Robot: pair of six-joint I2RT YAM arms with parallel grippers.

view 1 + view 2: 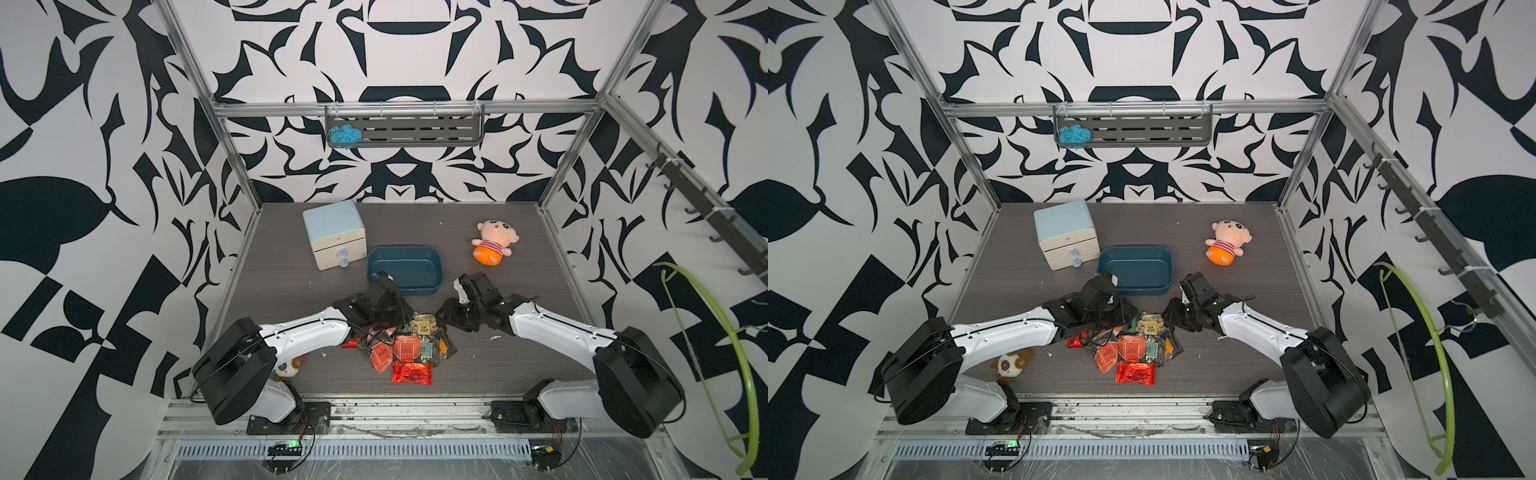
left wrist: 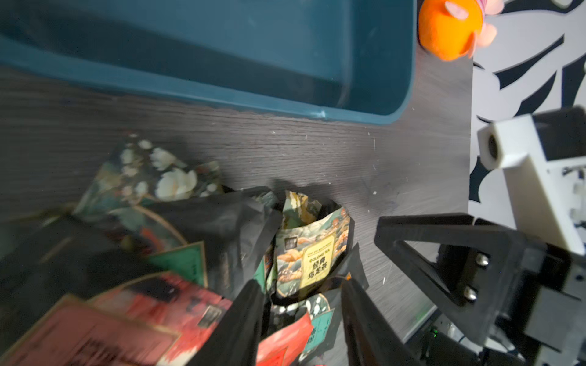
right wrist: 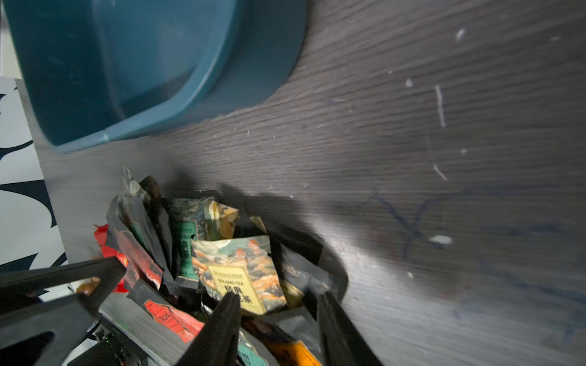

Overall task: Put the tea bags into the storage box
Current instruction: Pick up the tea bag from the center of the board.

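The tea bags point(image 1: 405, 349) point(image 1: 1133, 351) lie in a loose heap of red, black, orange and green sachets near the table's front middle. Behind the heap stands the teal storage box point(image 1: 415, 289) point(image 1: 1133, 249), with nothing in it. My left gripper point(image 1: 397, 323) point(image 2: 302, 301) is over the heap's far left side, jaws part open above a crumpled bunch of sachets, one an oolong sachet point(image 2: 312, 253). My right gripper point(image 1: 446, 316) point(image 3: 277, 301) is in the far right side, part open at the same oolong sachet point(image 3: 241, 272) and a black one. Both sets of fingertips are hidden in both top views.
A pale blue two-drawer cabinet point(image 1: 334, 232) stands left of the box. A pink and orange plush doll point(image 1: 494, 243) lies at the back right. A small brown plush toy point(image 1: 1011, 363) sits under the left arm. The two grippers are close together over the heap.
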